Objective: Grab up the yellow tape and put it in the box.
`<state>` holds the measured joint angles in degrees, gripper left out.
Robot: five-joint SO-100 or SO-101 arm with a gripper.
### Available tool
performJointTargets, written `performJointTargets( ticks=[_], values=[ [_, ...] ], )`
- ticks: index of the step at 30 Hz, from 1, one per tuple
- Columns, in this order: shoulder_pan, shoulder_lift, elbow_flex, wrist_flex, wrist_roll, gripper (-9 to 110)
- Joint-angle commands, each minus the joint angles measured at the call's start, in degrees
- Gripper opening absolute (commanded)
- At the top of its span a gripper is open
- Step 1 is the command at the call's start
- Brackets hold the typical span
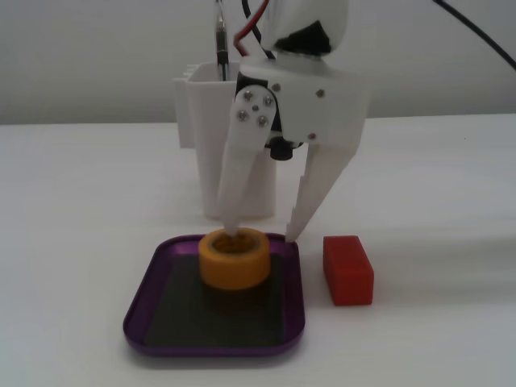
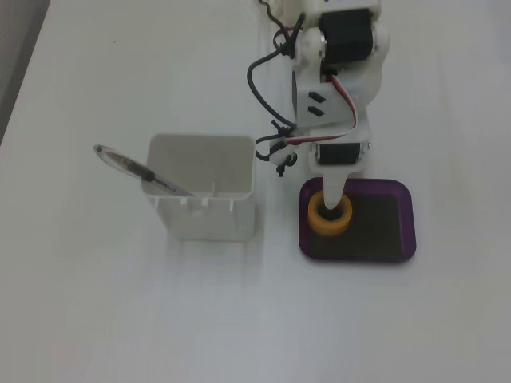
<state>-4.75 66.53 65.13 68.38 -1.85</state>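
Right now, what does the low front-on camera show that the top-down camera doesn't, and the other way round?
Only a fixed view from the front shows the red block beside the box. Only a fixed view from above shows inside the white container, with the pen leaning in it. Both show the gripper open, one finger in the yellow tape, which sits in the box.

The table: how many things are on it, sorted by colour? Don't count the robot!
Yellow: 1, the tape
Purple: 1, the tray
Red: 1, the block
White: 1, the container
Dark: 1, the pen standing in the container
Total: 5
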Motion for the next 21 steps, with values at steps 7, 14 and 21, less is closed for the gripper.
performJointTargets(
  ticks=[7,14,21],
  values=[
    [-0.79,20.13,-15.64,18.46,-0.26,16],
    [0.26,35.95,-14.77,28.39,-0.18,15],
    [0.26,57.30,5.10,28.21,-0.35,15]
  ],
)
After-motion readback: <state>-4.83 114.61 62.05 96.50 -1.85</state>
